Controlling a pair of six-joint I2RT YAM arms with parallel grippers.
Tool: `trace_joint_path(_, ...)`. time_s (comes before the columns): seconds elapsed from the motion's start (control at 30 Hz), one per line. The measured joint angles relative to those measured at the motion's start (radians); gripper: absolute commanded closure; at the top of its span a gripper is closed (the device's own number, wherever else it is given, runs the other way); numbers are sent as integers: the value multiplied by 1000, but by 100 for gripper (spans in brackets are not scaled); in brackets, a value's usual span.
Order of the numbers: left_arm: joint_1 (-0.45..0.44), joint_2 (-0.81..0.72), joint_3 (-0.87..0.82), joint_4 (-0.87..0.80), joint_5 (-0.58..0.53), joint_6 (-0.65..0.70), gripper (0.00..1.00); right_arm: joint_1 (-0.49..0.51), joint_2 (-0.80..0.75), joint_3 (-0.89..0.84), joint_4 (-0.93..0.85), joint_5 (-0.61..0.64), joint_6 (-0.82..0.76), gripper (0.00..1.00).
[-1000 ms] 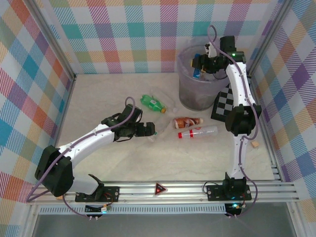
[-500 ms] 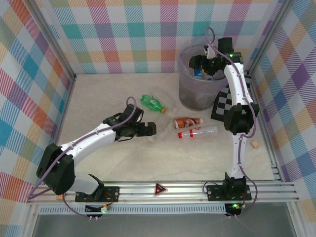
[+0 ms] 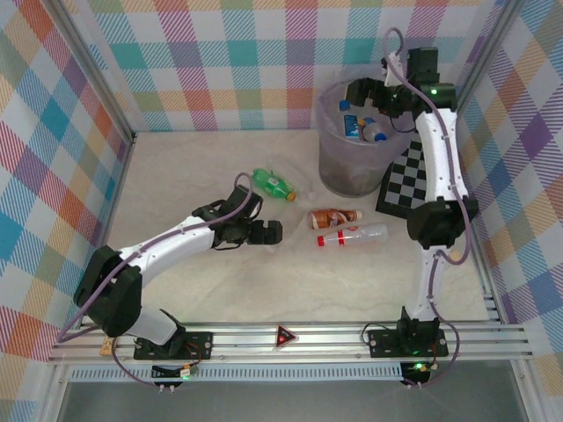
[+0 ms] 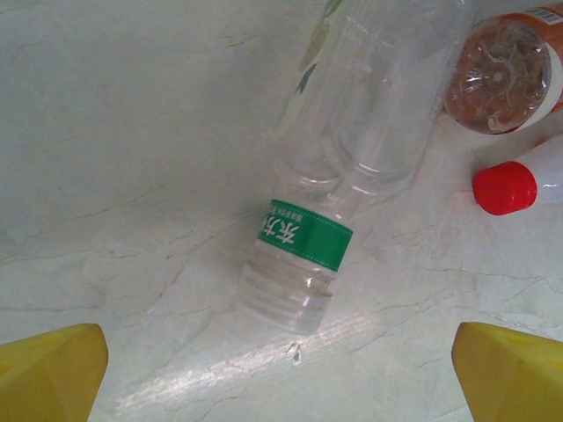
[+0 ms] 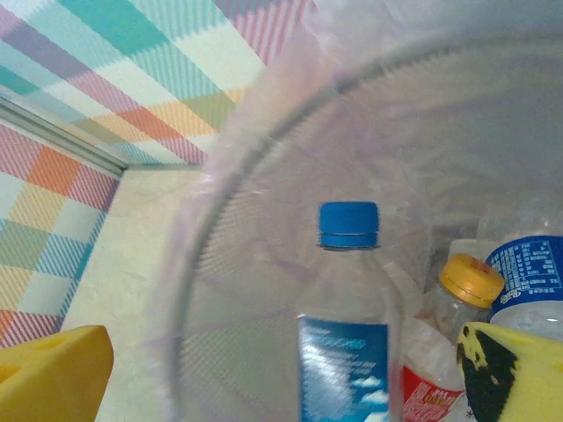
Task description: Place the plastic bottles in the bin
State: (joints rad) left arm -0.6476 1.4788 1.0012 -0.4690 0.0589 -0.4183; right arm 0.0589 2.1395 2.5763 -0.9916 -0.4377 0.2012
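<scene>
The bin [image 3: 345,171] stands at the upper right of the overhead view, against the checked back wall, with a black-and-white chequered board [image 3: 406,183] lying flat just beside it on the right. The right gripper [image 3: 359,95] hangs over the bin's mouth; in its wrist view the yellow pads [image 5: 53,374] sit in the lower corners, wide apart, with nothing between them. Below them, inside the bin, a blue-capped bottle [image 5: 345,343] stands upright, cap up, with a yellow-capped bottle [image 5: 469,281] and a blue-labelled bottle [image 5: 530,268] crowded at its right. On the table [image 3: 193,167], three bottles lie on their sides mid-frame. The green bottle [image 3: 269,184] slants from upper left to lower right. The brown-labelled bottle [image 3: 334,216] and, just below it, the red-capped bottle [image 3: 354,236] lie nearly level, the red cap to the left. The left gripper [image 3: 271,232] hovers low beside them, its fingers spread and empty. Between them in its wrist view lies a clear bottle with a green band [image 4: 303,237], its long axis running upper right to lower left, neck at the lower left.
</scene>
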Motion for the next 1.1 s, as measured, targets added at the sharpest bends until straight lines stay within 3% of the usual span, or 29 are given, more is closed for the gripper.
trace_joint_path(0.23,-29,116,70,5,0,45,0,-1,-203,-64,-53,-18,18,1)
trace_joint_path(0.57,-40,276,154,39,-18,96,6,-1,-587,-582,-32,-60,50,0)
trace_joint_path(0.83,-72,367,171,46,-61,130,19,-1,-723,-835,39,-40,99,1)
trace_joint_path(1.1,-90,370,160,33,-98,138,47,-4,-754,-932,80,-22,129,1)
